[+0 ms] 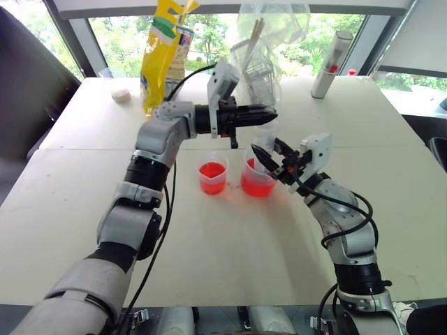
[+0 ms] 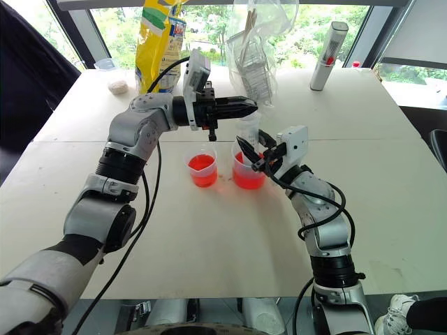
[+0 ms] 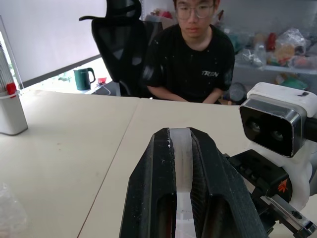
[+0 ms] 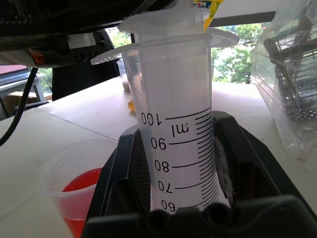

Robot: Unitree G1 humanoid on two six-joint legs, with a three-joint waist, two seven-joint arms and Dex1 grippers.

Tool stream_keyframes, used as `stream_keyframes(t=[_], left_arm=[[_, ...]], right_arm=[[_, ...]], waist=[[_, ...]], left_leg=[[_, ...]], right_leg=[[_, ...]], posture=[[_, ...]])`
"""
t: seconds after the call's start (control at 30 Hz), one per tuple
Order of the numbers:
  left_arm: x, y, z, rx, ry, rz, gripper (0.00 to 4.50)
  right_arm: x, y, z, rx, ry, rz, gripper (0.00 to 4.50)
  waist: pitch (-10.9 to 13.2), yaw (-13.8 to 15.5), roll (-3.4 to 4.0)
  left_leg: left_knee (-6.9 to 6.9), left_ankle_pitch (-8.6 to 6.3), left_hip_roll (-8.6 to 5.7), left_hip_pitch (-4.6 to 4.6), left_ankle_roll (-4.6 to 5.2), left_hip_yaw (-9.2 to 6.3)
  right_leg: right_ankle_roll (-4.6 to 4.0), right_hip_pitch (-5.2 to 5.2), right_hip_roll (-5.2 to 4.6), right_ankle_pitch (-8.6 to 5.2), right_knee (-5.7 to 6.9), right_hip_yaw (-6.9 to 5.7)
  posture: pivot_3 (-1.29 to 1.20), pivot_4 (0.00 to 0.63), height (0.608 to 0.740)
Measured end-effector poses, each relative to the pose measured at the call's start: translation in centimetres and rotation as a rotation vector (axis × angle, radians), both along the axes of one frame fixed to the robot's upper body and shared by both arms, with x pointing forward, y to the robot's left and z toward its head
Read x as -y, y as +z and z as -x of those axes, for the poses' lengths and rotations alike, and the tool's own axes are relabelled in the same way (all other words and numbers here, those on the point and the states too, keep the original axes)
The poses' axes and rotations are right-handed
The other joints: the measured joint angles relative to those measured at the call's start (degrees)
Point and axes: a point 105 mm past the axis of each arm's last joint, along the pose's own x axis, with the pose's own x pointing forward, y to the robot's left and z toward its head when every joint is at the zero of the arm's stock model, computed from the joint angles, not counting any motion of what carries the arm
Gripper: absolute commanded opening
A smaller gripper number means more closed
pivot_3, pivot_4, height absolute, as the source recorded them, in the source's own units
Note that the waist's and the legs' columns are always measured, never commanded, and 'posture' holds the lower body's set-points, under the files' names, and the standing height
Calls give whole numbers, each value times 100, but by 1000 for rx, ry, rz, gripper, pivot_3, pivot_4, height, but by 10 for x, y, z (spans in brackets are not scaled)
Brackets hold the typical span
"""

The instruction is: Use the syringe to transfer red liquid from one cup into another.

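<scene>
The right pincer [image 1: 269, 162] clamps the barrel of the large clear plastic syringe [image 4: 176, 134] with printed graduation marks, keeping it upright with its lower end in the wider clear plastic spouted beaker [image 1: 256, 178] of translucent red liquid [image 1: 255, 185], so the tip likely sits in the fluid. From the side, the left pincer [image 1: 269, 112] pinches the white plunger top [image 3: 182, 163], apparently ready to pull and draw. The smaller clear plastic cup [image 1: 212, 174], also holding red, waits just beside on the pale counter [image 1: 230, 251].
</scene>
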Motion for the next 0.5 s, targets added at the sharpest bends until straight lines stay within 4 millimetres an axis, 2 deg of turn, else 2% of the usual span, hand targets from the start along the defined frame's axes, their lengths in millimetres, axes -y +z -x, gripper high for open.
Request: stream_keyframes(t=[0.5], left_arm=[[2, 10, -8, -3, 9, 3, 58]], right_arm=[[4, -3, -2, -42, -15, 2, 1368]], waist=[[0, -3, 0]], left_leg=[[-1, 0, -2, -1, 0, 1]], right_leg=[[0, -1, 1, 0, -1, -2]], posture=[[0, 150, 739]])
